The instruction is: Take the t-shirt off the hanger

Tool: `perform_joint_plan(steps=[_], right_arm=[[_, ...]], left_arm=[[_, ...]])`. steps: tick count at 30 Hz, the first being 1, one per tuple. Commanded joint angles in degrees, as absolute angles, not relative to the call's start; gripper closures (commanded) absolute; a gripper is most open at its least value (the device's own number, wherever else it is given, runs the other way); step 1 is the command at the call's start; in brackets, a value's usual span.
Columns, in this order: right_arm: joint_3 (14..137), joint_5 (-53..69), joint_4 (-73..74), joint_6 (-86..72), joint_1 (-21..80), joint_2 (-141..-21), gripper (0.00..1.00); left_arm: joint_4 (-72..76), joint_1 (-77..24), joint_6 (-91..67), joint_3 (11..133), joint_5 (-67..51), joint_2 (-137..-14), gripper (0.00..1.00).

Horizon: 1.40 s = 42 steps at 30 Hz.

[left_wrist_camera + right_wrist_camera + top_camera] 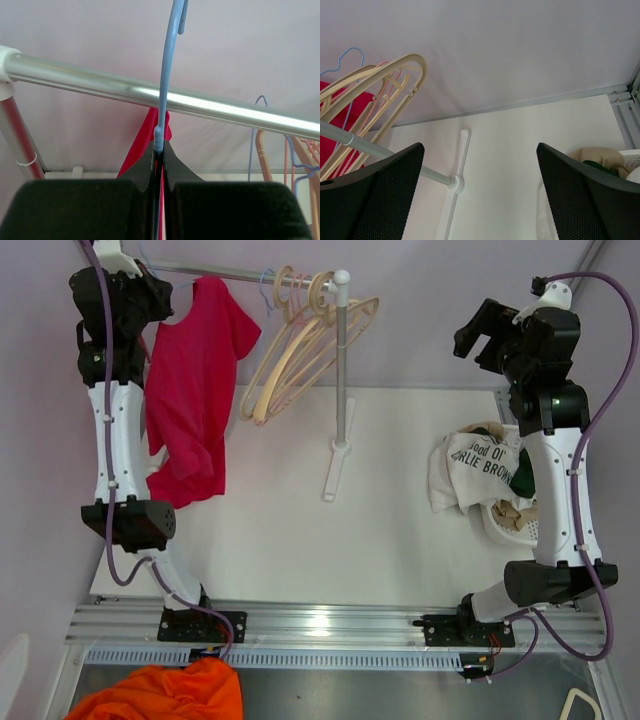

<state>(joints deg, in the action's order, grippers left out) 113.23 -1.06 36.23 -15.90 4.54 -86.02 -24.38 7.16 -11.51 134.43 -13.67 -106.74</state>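
Note:
A red t-shirt (190, 390) hangs on a light blue hanger (164, 95) from the silver rail (230, 276) at the far left. My left gripper (159, 148) is shut on the hanger's neck just below the rail, with red cloth (145, 140) showing behind the jaws. In the top view the left gripper (150, 295) sits at the shirt's collar. My right gripper (485, 335) is open and empty, raised high at the right, apart from the rack; its fingers (375, 195) frame bare table.
Several empty beige and pink hangers (300, 340) hang at the rail's right end by the white stand post (342, 380). A white basket (515, 525) with clothes, including a printed white shirt (470, 465), sits at the right. An orange garment (165, 695) lies below the table's near edge.

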Motion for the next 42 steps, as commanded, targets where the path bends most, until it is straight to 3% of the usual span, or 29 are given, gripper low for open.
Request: perform_joint_plan(steps=[1, 6, 12, 20, 27, 31, 37, 42], right_arm=[[112.9, -1.2, 35.2, -14.9, 4.8, -83.4, 0.01], [111.9, -0.9, 35.3, -15.6, 4.9, -82.4, 0.01], [108.4, -0.6, 35.8, -15.9, 5.3, -78.8, 0.01], [99.9, 4.9, 33.0, -18.1, 7.1, -72.3, 0.01], [93.5, 5.6, 28.7, -18.6, 20.5, -67.7, 0.01], [91.9, 4.1, 26.5, -16.5, 33.4, -67.7, 0.0], [89.5, 7.5, 21.4, -11.3, 46.4, -70.5, 0.01], [87.9, 13.7, 16.5, -10.7, 51.2, -73.3, 0.0]], left_arm=[[-18.2, 5.8, -10.7, 132.7, -12.7, -100.2, 0.99], [-24.4, 3.3, -10.5, 134.3, -0.7, -98.9, 0.99], [-30.7, 2.5, -14.6, 129.7, 5.4, -94.4, 0.99], [-35.7, -4.0, -17.8, 118.2, 14.1, -77.7, 0.99], [-37.8, -13.4, -15.9, 110.5, 25.3, -67.5, 0.99], [-41.2, -16.9, -16.3, 108.7, 31.2, -65.4, 0.99], [-40.1, -23.5, -14.7, 103.5, 48.0, -63.9, 0.99], [-43.1, -24.1, -19.0, 104.0, 56.7, -67.2, 0.99]])
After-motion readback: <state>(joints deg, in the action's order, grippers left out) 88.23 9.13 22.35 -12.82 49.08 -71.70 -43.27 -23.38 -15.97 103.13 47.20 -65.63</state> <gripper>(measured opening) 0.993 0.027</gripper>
